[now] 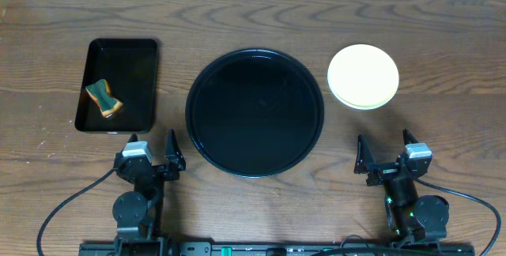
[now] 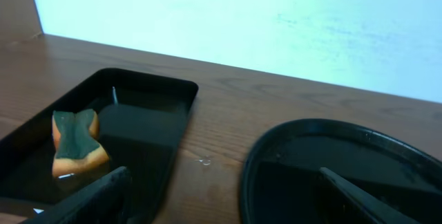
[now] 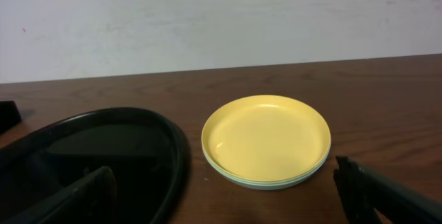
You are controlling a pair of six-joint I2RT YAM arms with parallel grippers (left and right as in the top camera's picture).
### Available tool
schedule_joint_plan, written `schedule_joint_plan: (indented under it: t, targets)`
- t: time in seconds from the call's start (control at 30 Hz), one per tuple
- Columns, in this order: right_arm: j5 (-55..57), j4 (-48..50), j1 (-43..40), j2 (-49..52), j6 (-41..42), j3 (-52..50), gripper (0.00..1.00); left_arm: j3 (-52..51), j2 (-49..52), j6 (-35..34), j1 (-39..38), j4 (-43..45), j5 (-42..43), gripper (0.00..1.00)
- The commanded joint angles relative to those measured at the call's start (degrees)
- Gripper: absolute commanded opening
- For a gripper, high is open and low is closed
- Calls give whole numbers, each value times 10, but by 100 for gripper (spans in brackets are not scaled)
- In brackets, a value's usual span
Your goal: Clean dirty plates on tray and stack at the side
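Observation:
The plates (image 1: 363, 76) stand in one stack right of the round tray, the pale yellow one on top, clean, with mint-blue rims under it; the stack also shows in the right wrist view (image 3: 266, 140). The large round black tray (image 1: 254, 111) is bare at the table's middle and shows in both wrist views (image 2: 331, 175) (image 3: 90, 155). My left gripper (image 1: 152, 161) is open and empty near the front edge, left of the tray. My right gripper (image 1: 387, 160) is open and empty near the front edge, below the stack.
A smaller rectangular black tray (image 1: 118, 84) at the left holds a green and orange sponge (image 1: 105, 99), also in the left wrist view (image 2: 76, 141). A wall runs behind the table's far edge.

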Motion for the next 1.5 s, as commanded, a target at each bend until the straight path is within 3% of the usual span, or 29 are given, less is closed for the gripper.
schedule_joint_plan:
  t: [0.0,1.47]
  targets:
    - [-5,-2,-3,0,9,-1,99,-7,-6,50,-3,-27,3,83]
    - [-5,-2,-3,0,9,-1,99,-7,-4,69,-10,-26,-6,83]
